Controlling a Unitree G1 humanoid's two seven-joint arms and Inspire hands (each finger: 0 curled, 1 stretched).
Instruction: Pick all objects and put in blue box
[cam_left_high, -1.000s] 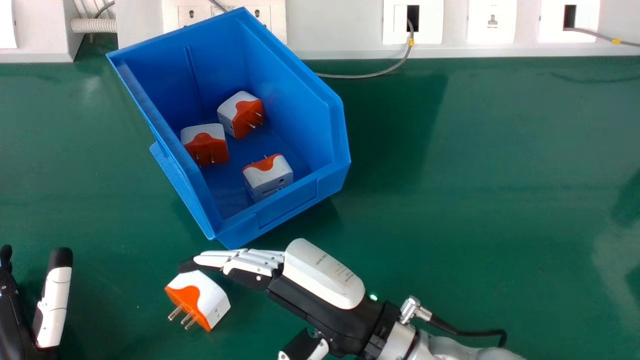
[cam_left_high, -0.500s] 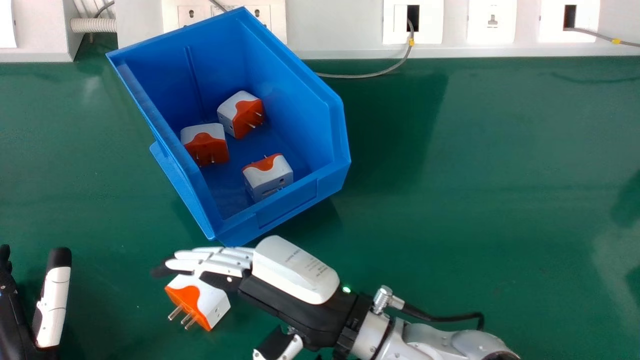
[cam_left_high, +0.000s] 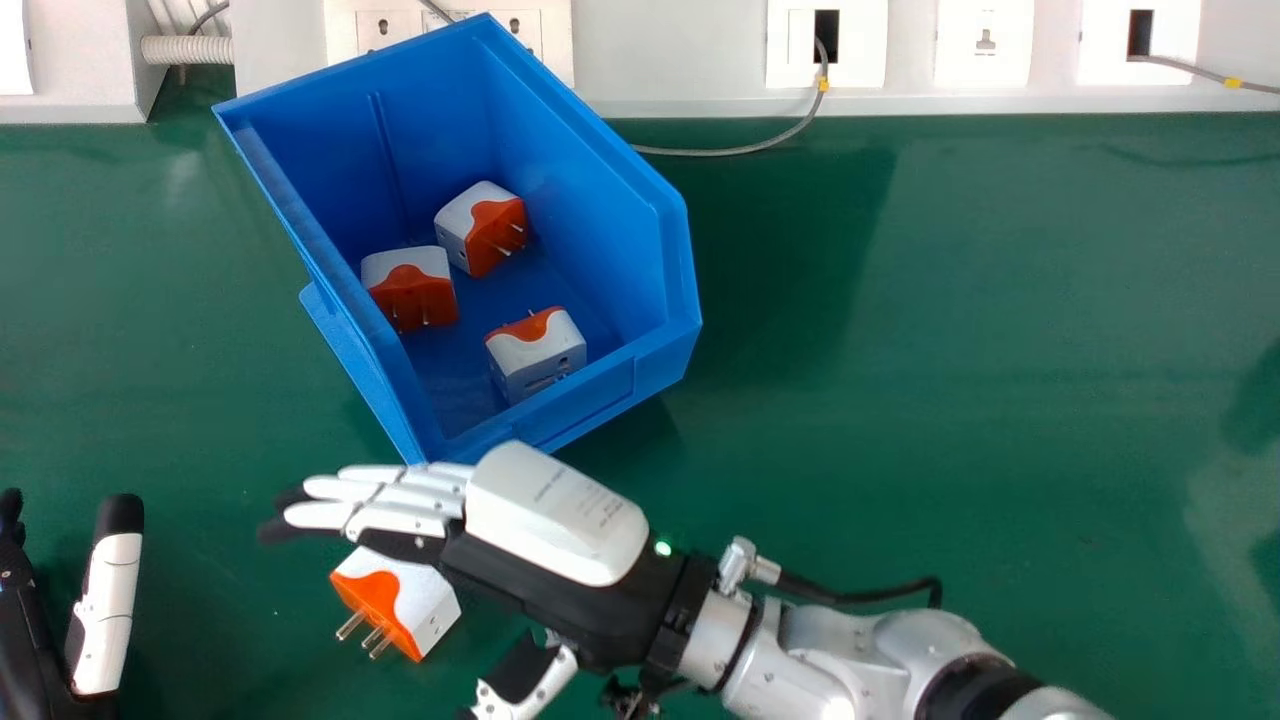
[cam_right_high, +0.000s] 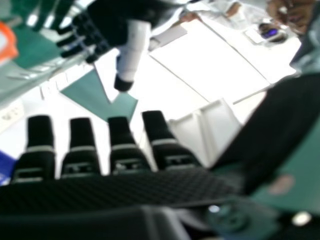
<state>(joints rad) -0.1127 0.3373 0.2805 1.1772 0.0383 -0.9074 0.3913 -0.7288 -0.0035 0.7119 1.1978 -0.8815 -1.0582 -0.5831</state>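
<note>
Right hand (cam_left_high: 530, 520), fingers (cam_left_high: 400, 505) straight, partly over plug (cam_left_high: 420, 606)

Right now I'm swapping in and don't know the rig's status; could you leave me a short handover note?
Right hand: open, empty, over the loose adapter.
Left hand: open, empty, at the head view's lower left.
Done: three adapters in the blue box.
Left: grasp the loose adapter, on the table near the box, and put it in.
</note>
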